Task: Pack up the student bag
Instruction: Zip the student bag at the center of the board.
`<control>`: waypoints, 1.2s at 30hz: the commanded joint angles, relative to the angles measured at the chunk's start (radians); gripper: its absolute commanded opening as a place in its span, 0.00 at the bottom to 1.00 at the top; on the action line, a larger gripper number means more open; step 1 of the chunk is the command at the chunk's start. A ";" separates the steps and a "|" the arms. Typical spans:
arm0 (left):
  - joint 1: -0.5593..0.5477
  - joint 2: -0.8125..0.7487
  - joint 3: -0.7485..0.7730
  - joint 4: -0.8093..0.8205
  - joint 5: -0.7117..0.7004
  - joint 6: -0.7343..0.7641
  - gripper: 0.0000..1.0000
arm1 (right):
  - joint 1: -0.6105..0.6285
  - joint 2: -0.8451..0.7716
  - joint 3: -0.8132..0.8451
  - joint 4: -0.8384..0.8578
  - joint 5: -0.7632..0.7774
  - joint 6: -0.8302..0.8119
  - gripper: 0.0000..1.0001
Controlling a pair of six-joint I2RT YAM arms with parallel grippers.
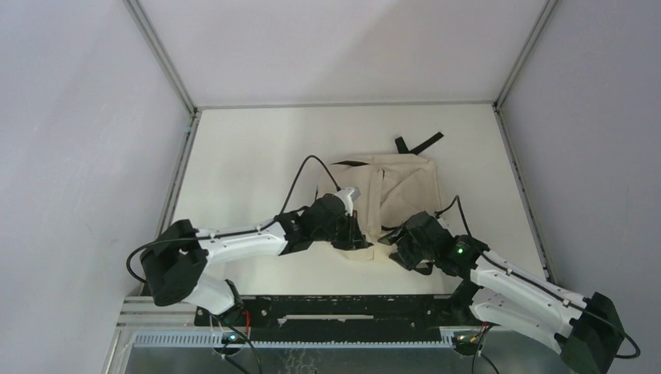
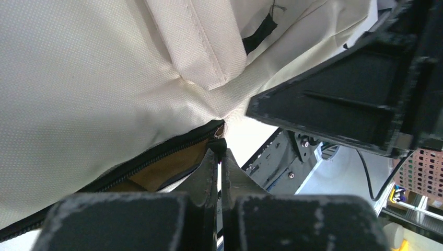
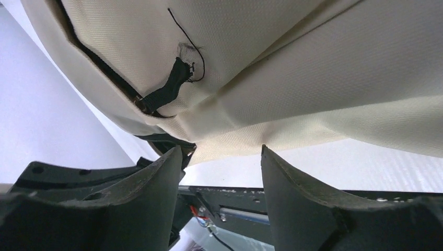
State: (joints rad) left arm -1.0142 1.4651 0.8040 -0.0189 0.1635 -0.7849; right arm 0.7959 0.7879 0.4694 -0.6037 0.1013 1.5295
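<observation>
The student bag point(image 1: 390, 191), cream fabric with black straps, lies flat in the middle of the table. My left gripper point(image 1: 352, 238) is at its near left corner, shut on the black zipper pull point(image 2: 219, 145) at the end of a black zipper line point(image 2: 156, 154); the seam gapes a little and shows a tan inside. My right gripper point(image 1: 399, 251) is at the bag's near edge, open and empty, its fingers point(image 3: 156, 178) just below the cream fabric point(image 3: 313, 94). A black zipper and strap tab point(image 3: 164, 91) show above them.
The bag's black straps point(image 1: 421, 142) stick out at its far side. A black cable point(image 1: 300, 175) loops over the left arm. The black rail of the arm bases point(image 1: 335, 304) runs along the near table edge. White walls enclose the table.
</observation>
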 commanded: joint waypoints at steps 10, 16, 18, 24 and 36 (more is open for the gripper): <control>0.000 -0.089 -0.033 0.049 0.004 0.045 0.00 | 0.077 0.168 0.006 0.239 0.048 0.197 0.56; 0.000 -0.108 -0.030 -0.014 -0.036 0.091 0.00 | 0.073 0.190 0.006 0.235 0.079 0.170 0.26; 0.000 -0.114 -0.033 -0.022 -0.040 0.105 0.00 | 0.066 0.189 0.005 0.216 0.098 0.156 0.23; 0.000 -0.129 -0.059 -0.027 -0.047 0.116 0.00 | 0.042 0.165 0.005 0.186 0.146 0.078 0.00; 0.063 -0.190 -0.116 -0.057 -0.101 0.109 0.00 | 0.054 0.020 0.002 -0.168 0.295 0.018 0.00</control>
State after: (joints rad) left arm -0.9962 1.3457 0.7284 -0.0540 0.0963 -0.6983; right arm 0.8574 0.8753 0.4694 -0.5499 0.2531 1.5867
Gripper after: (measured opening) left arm 0.011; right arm 0.011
